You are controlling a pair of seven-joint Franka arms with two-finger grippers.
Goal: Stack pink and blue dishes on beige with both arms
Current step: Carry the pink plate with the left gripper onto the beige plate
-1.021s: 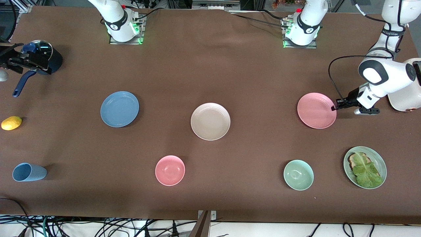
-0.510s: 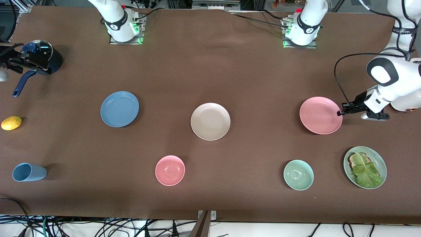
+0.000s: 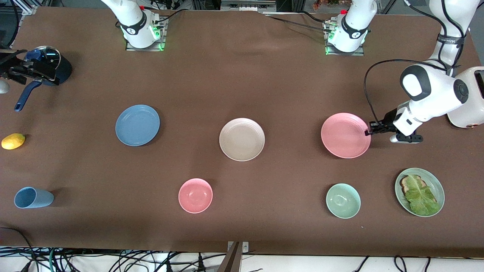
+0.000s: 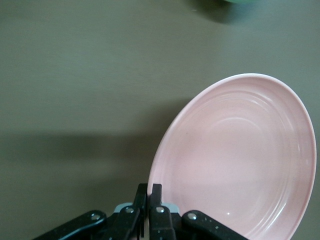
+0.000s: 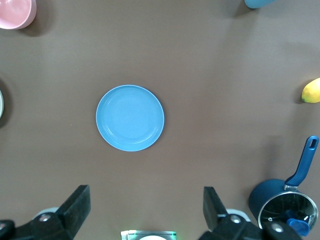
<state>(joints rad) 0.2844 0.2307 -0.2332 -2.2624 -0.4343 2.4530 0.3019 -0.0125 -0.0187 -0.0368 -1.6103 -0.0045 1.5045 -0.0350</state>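
Centre plate [image 3: 242, 139] sits mid-counter [image 3: 264, 75]. Toward the left arm's end, the held plate [image 3: 345, 135] [image 4: 240, 160] hangs over the counter, its rim clamped in the left pincer [image 3: 368, 132] [image 4: 149, 200]. Toward the right arm's end lies the third plate [image 3: 137, 125] [image 5: 130, 118], with the right pincer [image 5: 145, 210] spread wide, high above it.

Along the camera-side edge run the cup [image 3: 33, 197] at the right arm's corner, first bowl [image 3: 195, 195], second bowl [image 3: 343, 200], then toast plate [image 3: 419, 192]. At the right arm's end, the lemon [image 3: 13, 141] lies nearer the camera than the saucepan [image 3: 53, 70].
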